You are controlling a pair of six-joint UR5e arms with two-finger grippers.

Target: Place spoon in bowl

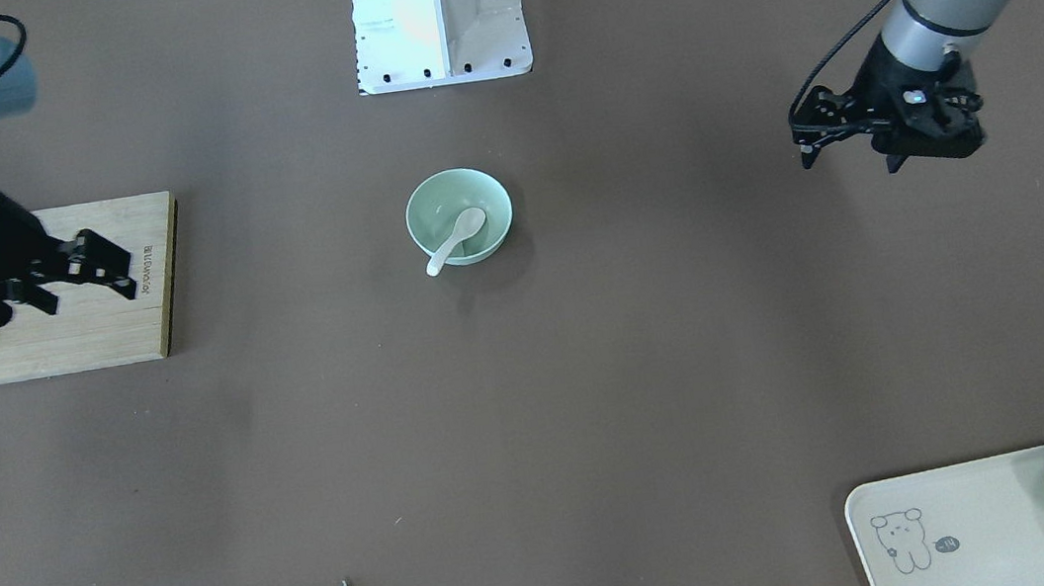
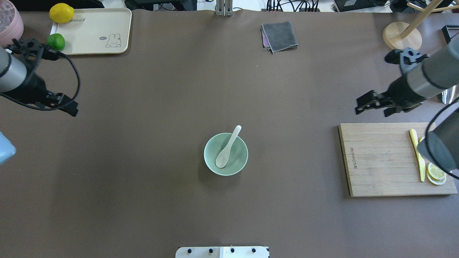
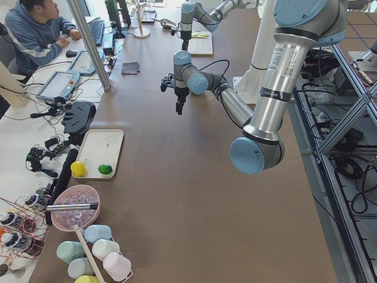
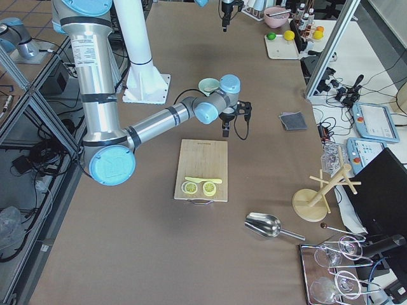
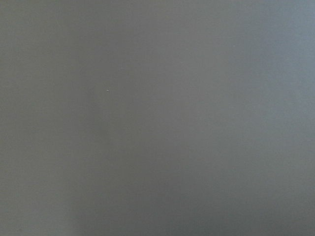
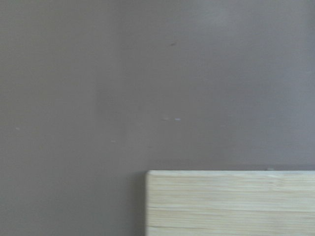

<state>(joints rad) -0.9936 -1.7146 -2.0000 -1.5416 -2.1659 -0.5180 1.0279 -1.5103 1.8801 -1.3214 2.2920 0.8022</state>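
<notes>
Front-facing view: the glossy white spoon [image 1: 457, 238] lies with its deep scoop inside the round, smooth mint-green bowl [image 1: 487, 196] and its curved handle over the rim. The bowl is well apart from both the left gripper [image 1: 850, 163] and the right gripper [image 1: 89, 294], whose fingers are spread and empty. Overhead view: the right gripper hovers near the grained wooden board [image 2: 380, 161].

Overhead and front cams face each other, both steeply down on table [image 2: 143, 179], sharing bowl [image 2: 240, 157]. Side cams look lengthwise. Wrist cams close, downward.
</notes>
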